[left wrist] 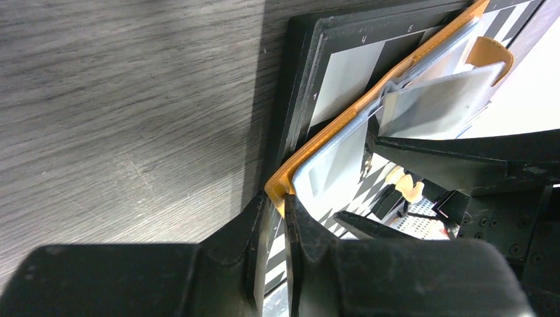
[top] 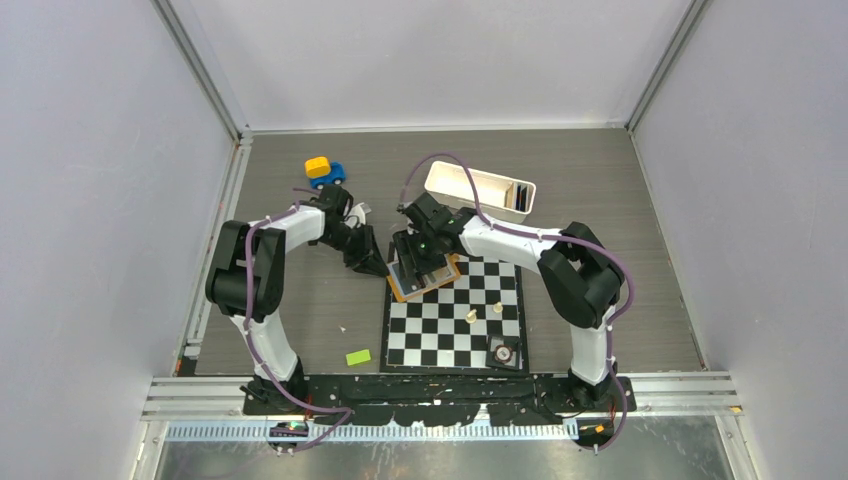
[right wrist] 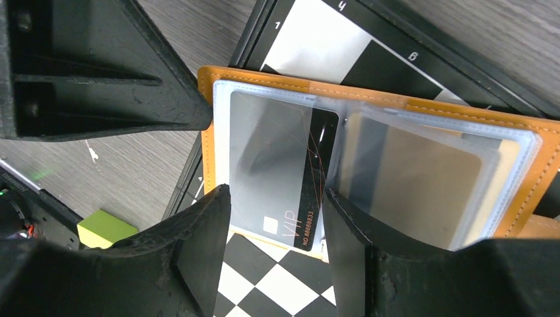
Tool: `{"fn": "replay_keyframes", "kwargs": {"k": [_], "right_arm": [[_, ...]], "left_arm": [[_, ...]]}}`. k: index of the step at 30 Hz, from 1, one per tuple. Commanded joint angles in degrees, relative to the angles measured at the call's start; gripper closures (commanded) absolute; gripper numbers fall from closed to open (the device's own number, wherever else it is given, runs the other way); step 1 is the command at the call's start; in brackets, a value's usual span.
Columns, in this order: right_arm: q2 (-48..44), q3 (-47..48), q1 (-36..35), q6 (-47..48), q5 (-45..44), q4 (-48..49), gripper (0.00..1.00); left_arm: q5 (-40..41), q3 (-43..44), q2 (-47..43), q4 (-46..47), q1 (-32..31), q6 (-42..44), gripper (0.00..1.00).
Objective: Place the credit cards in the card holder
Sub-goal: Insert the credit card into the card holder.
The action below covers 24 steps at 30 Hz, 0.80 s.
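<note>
The orange card holder (right wrist: 370, 100) lies open on the far left corner of the chessboard (top: 455, 318), its clear sleeves facing up. A grey-blue credit card (right wrist: 271, 158) marked VIP sits in the left sleeve. A cream credit card (right wrist: 413, 178) is in the right sleeve. My right gripper (right wrist: 274, 193) is open, one finger on each side of the grey-blue card. My left gripper (left wrist: 280, 201) is pinched on the card holder (left wrist: 280, 181) at its corner, and in the top view it (top: 372, 258) sits at the holder's left edge.
A white tray (top: 478, 190) stands behind the board. A blue and yellow toy car (top: 323, 170) is at the back left. A green block (top: 358, 357) lies near the front edge. Two pale chess pieces (top: 472, 316) and a round item (top: 503, 350) rest on the board.
</note>
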<state>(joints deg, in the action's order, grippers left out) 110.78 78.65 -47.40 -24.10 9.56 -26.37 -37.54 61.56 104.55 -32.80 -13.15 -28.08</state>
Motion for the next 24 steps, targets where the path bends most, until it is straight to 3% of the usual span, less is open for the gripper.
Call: {"fn": "replay_keyframes", "kwargs": {"k": [1,7,12,16,24], "right_arm": [[0.6,2.0,-0.6,0.5,4.0,1.6,0.42],[1.5,2.4,-0.8,-0.2,7.2,3.3,0.46],[0.4,2.5,-1.0,-0.4,4.8,3.0,0.46],[-3.9,2.8,-0.9,0.7,-3.1,-0.4,0.39],[-8.5,2.0,2.9,3.4,-20.2,-9.9,0.31]], "left_arm": [[-2.4,0.2,-0.2,1.6,-0.3,-0.1,0.84],[-2.9,0.1,-0.5,1.9,-0.3,-0.2,0.86],[-2.5,0.4,-1.0,1.5,-0.2,0.0,0.87],[0.8,1.4,-2.1,-0.9,0.7,1.5,0.84],[8.8,3.1,-7.0,-4.7,2.2,4.4,0.63]]}}
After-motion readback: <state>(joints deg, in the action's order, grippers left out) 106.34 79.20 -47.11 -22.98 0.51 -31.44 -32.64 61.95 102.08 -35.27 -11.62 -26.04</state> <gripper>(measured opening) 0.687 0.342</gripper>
